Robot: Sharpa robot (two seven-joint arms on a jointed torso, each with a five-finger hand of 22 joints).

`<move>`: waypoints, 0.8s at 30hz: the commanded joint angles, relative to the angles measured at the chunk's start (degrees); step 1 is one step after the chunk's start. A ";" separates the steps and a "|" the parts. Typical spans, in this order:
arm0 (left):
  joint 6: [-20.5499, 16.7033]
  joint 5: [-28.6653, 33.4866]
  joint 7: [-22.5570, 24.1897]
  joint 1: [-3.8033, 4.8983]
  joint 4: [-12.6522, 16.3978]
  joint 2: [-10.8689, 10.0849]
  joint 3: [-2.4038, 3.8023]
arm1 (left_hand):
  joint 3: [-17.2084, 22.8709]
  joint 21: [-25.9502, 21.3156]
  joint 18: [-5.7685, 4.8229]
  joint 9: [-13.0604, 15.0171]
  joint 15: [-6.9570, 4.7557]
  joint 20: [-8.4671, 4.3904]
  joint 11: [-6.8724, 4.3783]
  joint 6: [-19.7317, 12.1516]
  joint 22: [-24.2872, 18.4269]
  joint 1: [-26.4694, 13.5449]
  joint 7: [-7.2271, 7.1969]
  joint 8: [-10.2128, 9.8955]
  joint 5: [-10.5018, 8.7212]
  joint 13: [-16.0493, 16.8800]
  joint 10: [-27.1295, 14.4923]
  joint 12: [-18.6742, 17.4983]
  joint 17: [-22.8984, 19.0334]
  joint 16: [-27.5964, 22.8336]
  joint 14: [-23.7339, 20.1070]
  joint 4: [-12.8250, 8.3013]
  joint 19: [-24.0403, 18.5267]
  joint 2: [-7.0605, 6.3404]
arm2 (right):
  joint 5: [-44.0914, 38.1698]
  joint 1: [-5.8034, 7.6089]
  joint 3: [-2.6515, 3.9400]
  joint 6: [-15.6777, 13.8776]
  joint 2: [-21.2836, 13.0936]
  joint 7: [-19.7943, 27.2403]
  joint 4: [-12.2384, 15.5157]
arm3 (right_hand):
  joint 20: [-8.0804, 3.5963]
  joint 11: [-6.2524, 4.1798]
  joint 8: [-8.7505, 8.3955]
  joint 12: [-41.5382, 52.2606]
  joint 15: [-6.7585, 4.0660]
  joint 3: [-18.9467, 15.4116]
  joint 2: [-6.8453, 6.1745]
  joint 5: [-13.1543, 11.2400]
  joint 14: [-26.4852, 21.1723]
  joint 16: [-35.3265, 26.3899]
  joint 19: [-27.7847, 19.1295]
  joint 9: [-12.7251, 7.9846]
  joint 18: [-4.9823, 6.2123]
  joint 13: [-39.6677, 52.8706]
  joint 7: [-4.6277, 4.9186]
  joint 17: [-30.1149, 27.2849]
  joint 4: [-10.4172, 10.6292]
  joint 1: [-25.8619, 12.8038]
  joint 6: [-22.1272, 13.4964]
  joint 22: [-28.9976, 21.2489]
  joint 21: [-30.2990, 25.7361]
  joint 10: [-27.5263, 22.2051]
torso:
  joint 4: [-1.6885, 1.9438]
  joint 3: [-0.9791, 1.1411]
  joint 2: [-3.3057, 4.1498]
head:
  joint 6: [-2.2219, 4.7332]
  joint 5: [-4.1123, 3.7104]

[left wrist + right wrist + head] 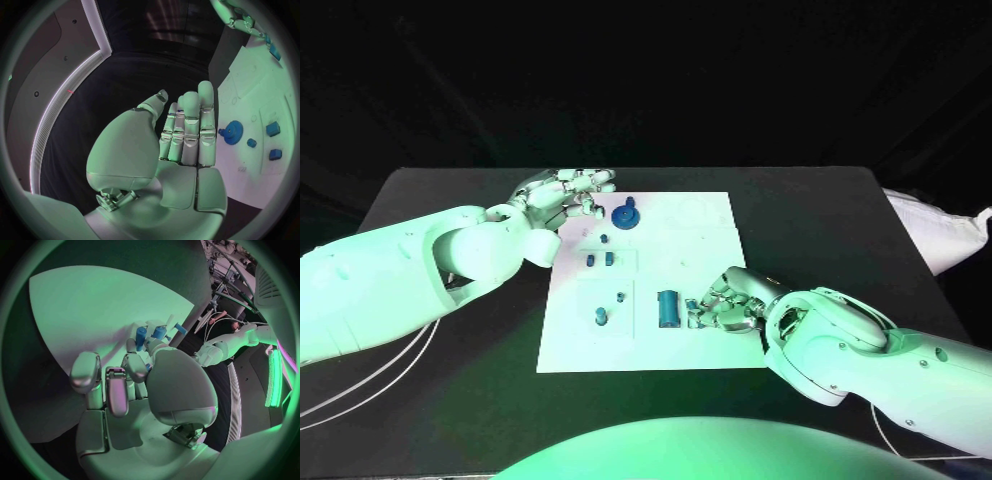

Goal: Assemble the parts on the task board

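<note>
The white task board (711,240) lies mid-table. At its far left corner stands a blue gear (626,213) (233,132). My left hand (567,200) (184,135) hovers just left of the gear, fingers stretched out side by side, holding nothing. A long blue part (669,308) stands near the board's front. My right hand (730,300) (134,380) sits right beside it with curled fingers, and its thumb and a finger pinch a small blue part (159,332) close to a blue cylinder (140,336). Small blue parts (600,261) (273,129) sit on the board's left half.
More small blue pieces (619,296) (600,316) lie at the board's front left. Crumpled white cloth (942,235) lies at the table's right edge. Black table surface (473,210) surrounds the board. White cables (358,385) trail under my left arm.
</note>
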 commanded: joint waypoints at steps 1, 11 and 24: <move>1.07 -0.15 0.13 0.02 0.15 0.14 0.04 | -0.32 -0.37 0.60 -0.04 -0.09 0.13 0.13 -0.52 -0.09 0.45 -0.02 0.21 -0.06 0.09 -0.36 0.27 -0.07 0.22 -0.43 -0.10 0.25 0.29 | -0.64 -0.06 -0.06 1.70 0.24 -0.22 -0.13 | -0.03 -0.12 0.27 0.00 -0.40 -0.93 0.12 0.25 5.22 0.28 0.51 0.02 -0.72 -0.06 -0.09 10.67 0.20 -1.18 0.41 0.08 0.23 0.48 | -0.01 0.00 0.00 | -0.02 0.01; 1.10 -0.16 0.04 0.02 0.14 0.19 0.04 | -0.32 -0.37 0.60 -0.04 -0.09 0.13 0.13 -0.52 -0.09 0.45 -0.02 0.21 -0.06 0.09 -0.36 0.27 -0.07 0.22 -0.43 -0.10 0.25 0.29 | -1.73 -0.02 -0.07 1.42 0.55 -0.21 -0.25 | -0.05 -0.12 0.14 0.01 -0.40 -4.82 0.80 -0.20 5.22 0.28 0.54 0.46 -0.74 0.09 -0.12 10.69 0.46 -5.29 0.71 0.16 0.23 0.68 | 0.03 0.00 -0.01 | -0.03 0.01; 1.23 -0.16 -0.10 0.02 0.12 0.15 0.04 | -0.32 -0.37 0.60 -0.04 -0.09 0.13 0.13 -0.52 -0.09 0.45 -0.02 0.21 -0.06 0.09 -0.36 0.27 -0.07 0.22 -0.43 -0.10 0.25 0.29 | -2.75 -0.01 -0.06 0.72 0.28 -0.01 0.33 | -0.31 -0.51 0.54 2.25 -0.72 -10.92 2.08 -3.56 5.23 0.29 0.54 1.33 -0.73 2.31 -0.65 10.76 0.54 -9.90 1.63 0.22 0.17 1.35 | -0.04 0.03 -0.02 | -0.03 0.01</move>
